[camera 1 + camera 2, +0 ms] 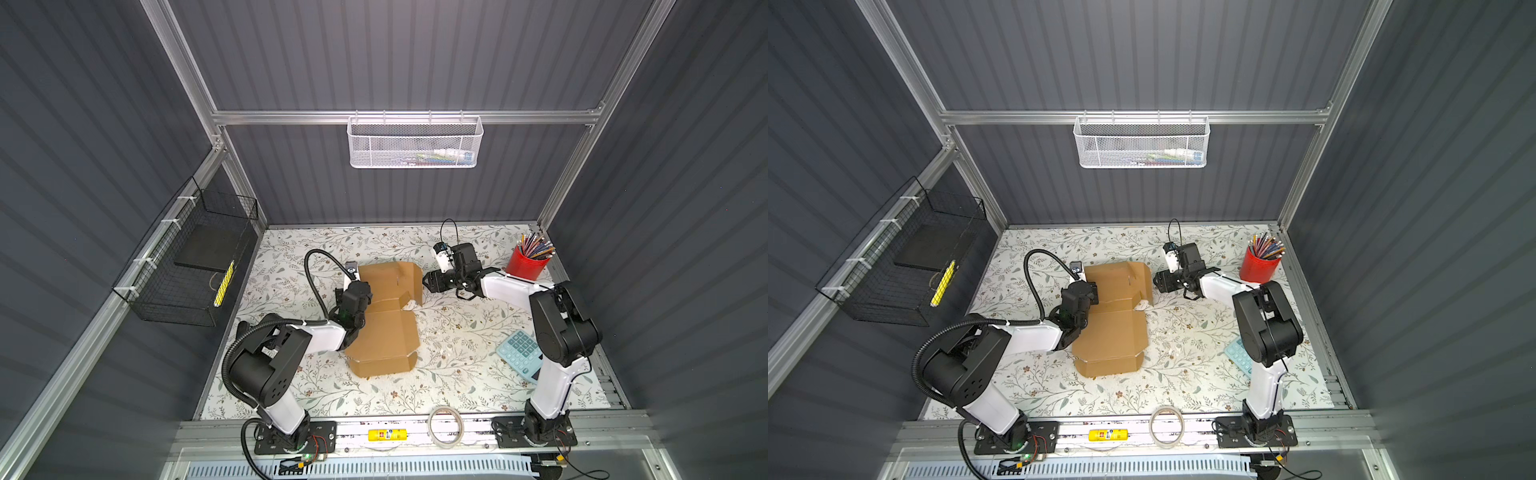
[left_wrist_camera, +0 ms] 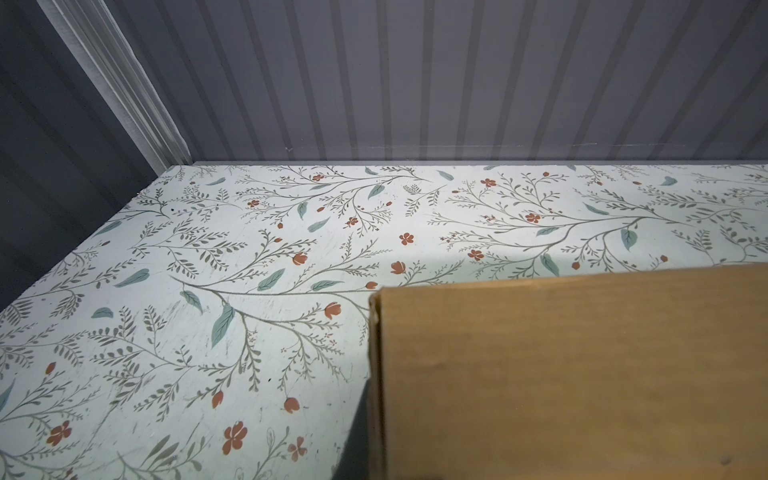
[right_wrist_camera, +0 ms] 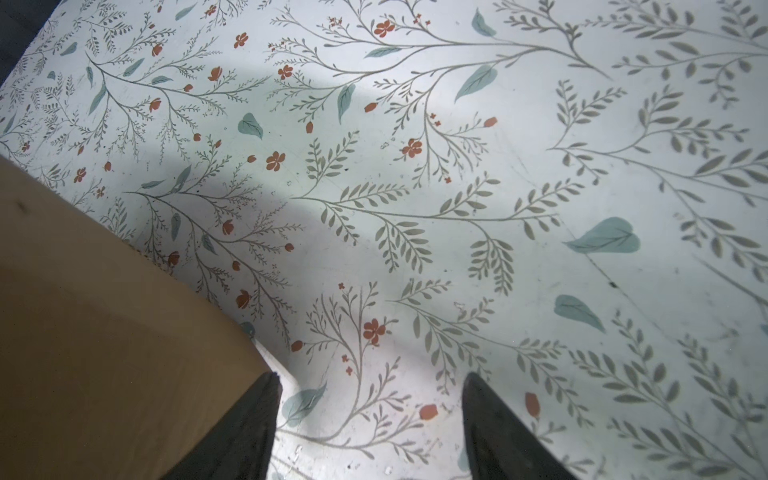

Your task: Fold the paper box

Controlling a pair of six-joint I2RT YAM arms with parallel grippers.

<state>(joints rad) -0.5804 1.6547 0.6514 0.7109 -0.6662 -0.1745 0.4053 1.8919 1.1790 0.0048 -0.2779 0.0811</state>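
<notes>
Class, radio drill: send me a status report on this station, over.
Left gripper shut at left edge of paper box, grip unconfirmed. Right gripper open beside its raised flap. Box part-folded, not closed. Calculator, pencil cup off to the side.

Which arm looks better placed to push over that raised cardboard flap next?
Probably the right. The right fingers stand open beside the raised flap of the box, nothing between them. The left fingers look shut on its opposite edge.

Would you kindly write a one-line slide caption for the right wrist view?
Right end effector, open, beside the brown paper box edge above the floral tabletop.
</notes>
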